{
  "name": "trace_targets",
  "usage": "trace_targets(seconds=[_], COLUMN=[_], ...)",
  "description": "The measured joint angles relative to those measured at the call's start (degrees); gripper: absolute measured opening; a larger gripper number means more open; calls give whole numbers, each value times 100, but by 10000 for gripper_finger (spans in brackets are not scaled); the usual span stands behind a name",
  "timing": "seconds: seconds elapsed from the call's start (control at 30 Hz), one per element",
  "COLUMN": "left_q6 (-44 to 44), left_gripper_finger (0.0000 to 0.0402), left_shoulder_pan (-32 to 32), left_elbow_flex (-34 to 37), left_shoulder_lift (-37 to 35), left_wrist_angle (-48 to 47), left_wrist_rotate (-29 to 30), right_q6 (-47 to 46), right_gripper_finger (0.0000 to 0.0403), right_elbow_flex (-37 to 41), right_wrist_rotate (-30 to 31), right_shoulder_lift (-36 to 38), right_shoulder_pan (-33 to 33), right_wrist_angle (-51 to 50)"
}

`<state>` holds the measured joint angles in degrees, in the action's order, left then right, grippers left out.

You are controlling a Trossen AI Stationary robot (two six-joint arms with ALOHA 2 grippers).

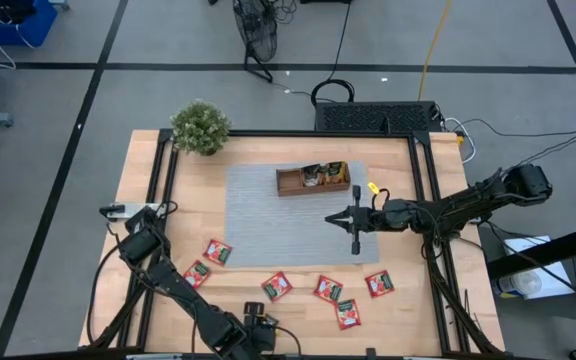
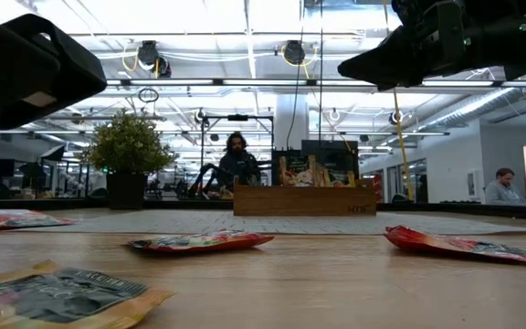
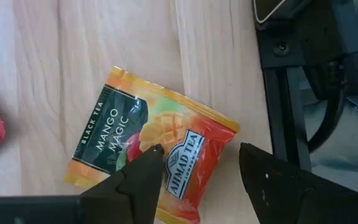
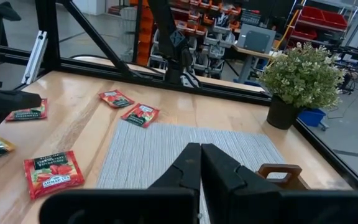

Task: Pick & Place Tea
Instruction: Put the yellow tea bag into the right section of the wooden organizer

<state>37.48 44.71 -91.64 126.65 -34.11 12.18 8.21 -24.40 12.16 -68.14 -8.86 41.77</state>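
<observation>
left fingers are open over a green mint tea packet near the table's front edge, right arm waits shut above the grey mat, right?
Not quite: the packet under the open left gripper is an orange-yellow Mango Magic black tea, not green mint; the left wrist view shows its label. The rest holds: the right gripper waits shut above the grey mat.

place: robotics lab | signs: ceiling strip lights (image 2: 245, 37); parts shelves (image 4: 328, 25); seated person (image 2: 236, 164)
</observation>
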Motion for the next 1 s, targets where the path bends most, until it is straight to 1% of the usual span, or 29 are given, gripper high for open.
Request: trace_targets(seconds=[0.13,0.23,0.33,0.43,0.47,0.5,0.57,0.67,0.73,0.77,0.87,0.93,1.0], left_q6=[-125,-144,-124,-150,-175,-181,-161,-603,-1034,-1184,-1771,-2301,-2977], left_gripper_finger=[210,182,126,47,27,19,21,19,14,14,15,17,17], left_shoulder_pan=[6,6,0,-7,-26,-46,-54,-54,-101,-145,-329,-485,-687], left_elbow_flex=[4,4,7,7,7,1,-111,-482,-836,-1004,-1329,-1367,-1370], left_shoulder_lift=[7,7,7,4,-6,-30,-39,-39,-53,-61,-72,-72,-72], left_wrist_angle=[-28,-83,-114,-124,-139,-217,-517,-1394,-1954,-2287,-3183,-3450,-3584], left_wrist_rotate=[280,300,258,137,66,5,49,386,795,1144,2552,3462,4043], right_q6=[-2,-2,-4,-3,-4,-4,-18,-246,-368,-419,-608,-750,-836], right_gripper_finger=[0,0,0,0,0,0,0,0,0,0,0,0,0], right_elbow_flex=[0,0,0,0,0,0,0,0,-2,-2,-2,-6,-7], right_wrist_rotate=[0,0,-2,-4,-11,-16,-20,-23,-24,-24,-28,-28,-29], right_shoulder_lift=[0,0,0,0,0,0,0,0,0,0,-15,-120,-235], right_shoulder_pan=[0,0,0,0,0,0,0,0,0,0,24,75,163], right_wrist_angle=[-3,-15,-23,-42,-43,-43,-43,-42,-41,-41,-35,61,136])
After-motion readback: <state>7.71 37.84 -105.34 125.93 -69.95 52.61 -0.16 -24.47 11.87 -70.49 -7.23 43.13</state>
